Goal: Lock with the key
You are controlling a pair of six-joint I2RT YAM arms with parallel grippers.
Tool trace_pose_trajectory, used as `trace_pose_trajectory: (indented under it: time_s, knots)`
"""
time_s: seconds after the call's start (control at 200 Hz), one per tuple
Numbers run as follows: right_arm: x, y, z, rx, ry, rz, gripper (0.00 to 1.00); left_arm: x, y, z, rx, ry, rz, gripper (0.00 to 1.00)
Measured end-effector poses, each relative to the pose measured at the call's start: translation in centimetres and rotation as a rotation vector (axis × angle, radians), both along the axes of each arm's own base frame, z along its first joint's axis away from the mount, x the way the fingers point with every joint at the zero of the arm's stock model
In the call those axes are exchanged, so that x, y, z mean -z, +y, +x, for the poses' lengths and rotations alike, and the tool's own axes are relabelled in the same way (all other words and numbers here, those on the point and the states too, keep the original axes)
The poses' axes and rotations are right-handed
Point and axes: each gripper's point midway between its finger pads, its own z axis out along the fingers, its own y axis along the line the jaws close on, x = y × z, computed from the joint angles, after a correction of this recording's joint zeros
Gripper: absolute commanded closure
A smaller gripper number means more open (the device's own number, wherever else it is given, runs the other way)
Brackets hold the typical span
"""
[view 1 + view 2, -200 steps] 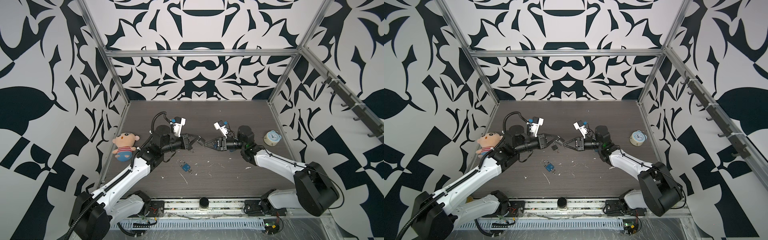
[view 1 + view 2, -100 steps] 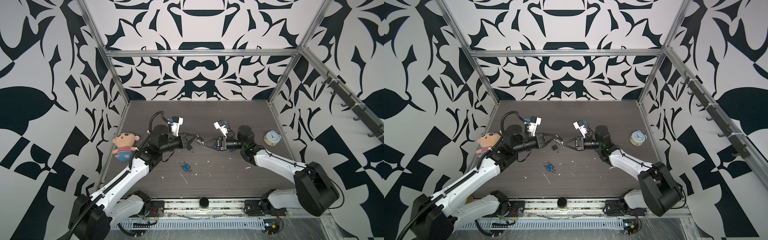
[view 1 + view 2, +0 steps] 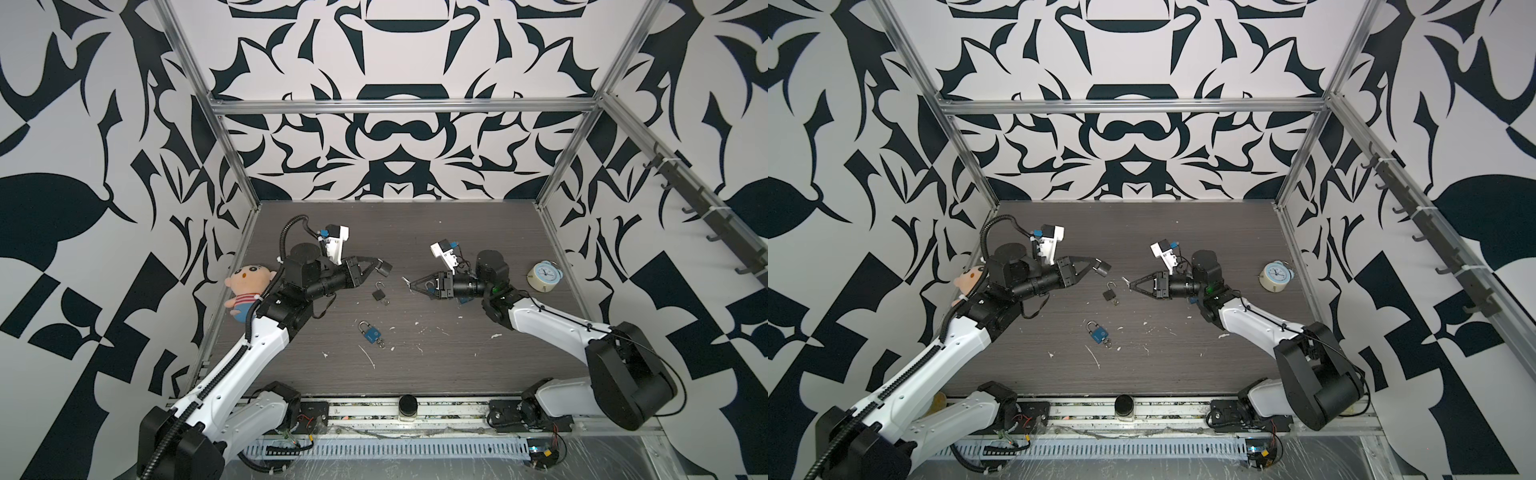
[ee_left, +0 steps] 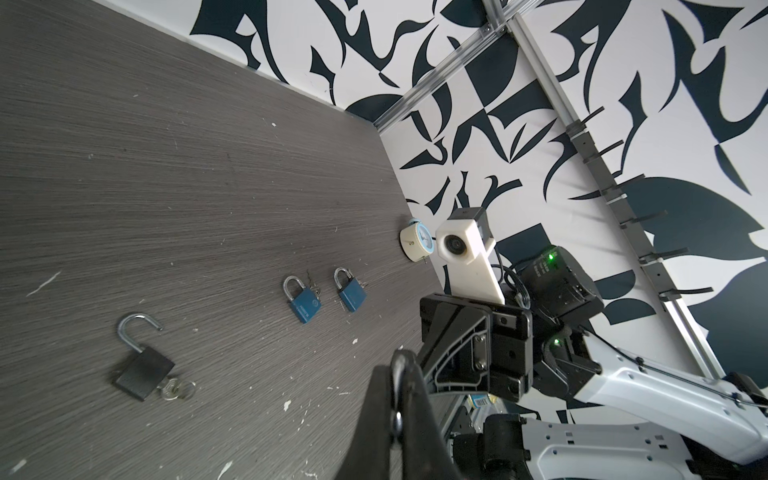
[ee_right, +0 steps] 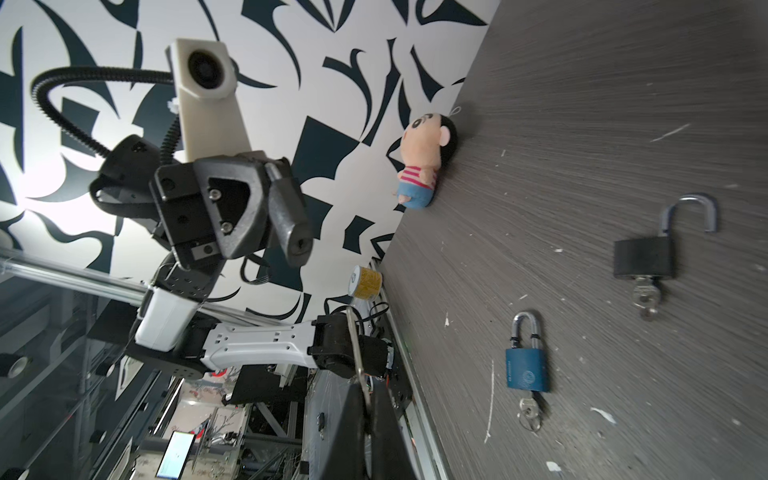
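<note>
Insertion is not yet happening. Left tool [image 3: 376, 266] is clamping the padlock [image 5: 291, 224] above the table [image 3: 457, 232], and right tool [image 3: 412, 284] is pinching the key [image 5: 356, 345] at its 3 o'clock, near but apart. Aligning, inserting and turning are remaining.

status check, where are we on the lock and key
Left end effector shut on black padlock, keyhole toward the key. Right end effector shut on key, not yet inserted. Gap clear; open padlock lying below.
</note>
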Motion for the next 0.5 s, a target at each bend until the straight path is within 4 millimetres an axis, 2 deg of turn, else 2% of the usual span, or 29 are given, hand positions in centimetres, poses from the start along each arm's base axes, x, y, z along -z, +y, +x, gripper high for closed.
trace_pose_trajectory:
  time_s: [0.14,0.365,0.505]
  knots:
    - [0.8,-1.6,1.3,0.101,-0.003,-0.078,1.0,1.7,-0.9,1.2,0.034,0.05,0.066,1.0]
    - [-0.3,-5.2,3.4,0.257,-0.054,-0.151,1.0,7.4,-3.0,3.5,0.119,0.209,0.167,1.0]
    - [0.5,-8.1,5.3,0.363,-0.016,-0.181,1.0,10.0,-4.6,4.8,0.195,0.28,0.2,1.0]
